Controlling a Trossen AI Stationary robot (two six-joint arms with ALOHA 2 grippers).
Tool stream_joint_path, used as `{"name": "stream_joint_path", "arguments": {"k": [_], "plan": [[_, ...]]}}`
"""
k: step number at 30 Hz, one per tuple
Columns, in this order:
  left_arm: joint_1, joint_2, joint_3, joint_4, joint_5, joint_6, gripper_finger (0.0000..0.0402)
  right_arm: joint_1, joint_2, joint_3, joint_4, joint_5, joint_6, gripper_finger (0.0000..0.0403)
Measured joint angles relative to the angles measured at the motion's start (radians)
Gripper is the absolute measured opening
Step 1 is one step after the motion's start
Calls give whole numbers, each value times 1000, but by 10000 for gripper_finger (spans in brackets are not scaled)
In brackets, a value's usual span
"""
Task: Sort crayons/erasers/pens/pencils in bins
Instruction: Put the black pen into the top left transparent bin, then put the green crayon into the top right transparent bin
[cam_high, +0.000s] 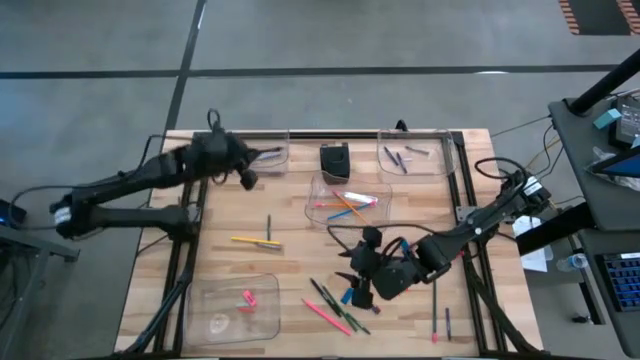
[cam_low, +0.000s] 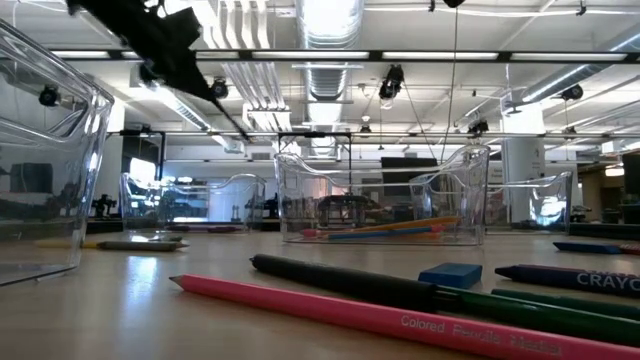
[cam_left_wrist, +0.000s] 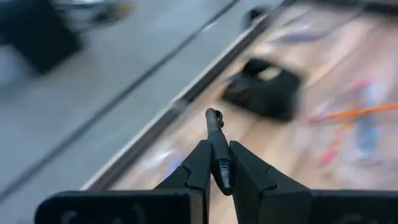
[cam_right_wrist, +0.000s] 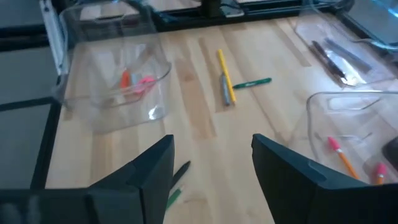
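Pinched between the left gripper's (cam_left_wrist: 219, 167) closed fingers, a dark pen (cam_left_wrist: 217, 146) rides above the far-left bin (cam_high: 268, 155), near the black box (cam_high: 334, 160). Best release it low, well inside the rim. Right gripper (cam_high: 352, 285) hangs spread over loose pencils (cam_high: 327, 314) near the front edge.

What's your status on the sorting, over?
Left gripper shut on a dark pen, over the far-left bin. Right gripper open, empty, above loose pencils near table front. Nothing blocking.
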Motion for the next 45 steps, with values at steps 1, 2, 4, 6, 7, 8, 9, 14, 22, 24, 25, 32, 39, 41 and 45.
{"name": "stream_joint_path", "arguments": {"k": [1, 2, 4, 6, 7, 8, 9, 14, 22, 24, 25, 32, 39, 41, 45], "plan": [[59, 6, -19, 48, 117, 13, 20, 3, 4, 0, 0, 1, 0, 203], [113, 13, -33, 76, 202, 15, 20, 8, 5, 0, 0, 2, 0, 203], [203, 38, -54, 81, 262, 12, 20, 14, 6, 0, 1, 7, -2, 203], [271, 69, -80, 81, 263, 11, 20, 21, 6, 0, 1, 11, -9, 203], [299, 85, -92, 80, 266, 10, 20, 24, 5, 0, 1, 12, -12, 203], [322, 101, -103, 79, 274, 5, 20, 27, 5, 0, 1, 11, -16, 203], [342, 116, -113, 80, 281, -9, 20, 29, 5, 0, 1, 11, -18, 203], [370, 179, -153, 112, 284, -48, 52, 28, 3, 0, 3, 11, -32, 203], [370, 172, -150, 121, 202, -41, 227, 28, 3, 0, 6, 10, -84, 203], [370, 136, -128, 115, 185, -51, 257, 28, 3, 0, 4, 10, -93, 203], [368, 113, -117, 111, 187, -66, 268, 28, 4, 0, 2, 11, -102, 203], [226, -142, -169, 341, 585, -208, 276, 28, 6, 0, 1, 10, -133, 203], [-224, -322, -455, 885, 406, -286, 252, 30, 6, 0, 1, 10, -134, 203], [-368, -330, -513, 964, 262, -249, 246, 30, 6, -1, 1, 9, -134, 203], [-632, -282, -556, 1042, -47, -143, 237, 30, 6, -1, 1, 9, -124, 203]]}}
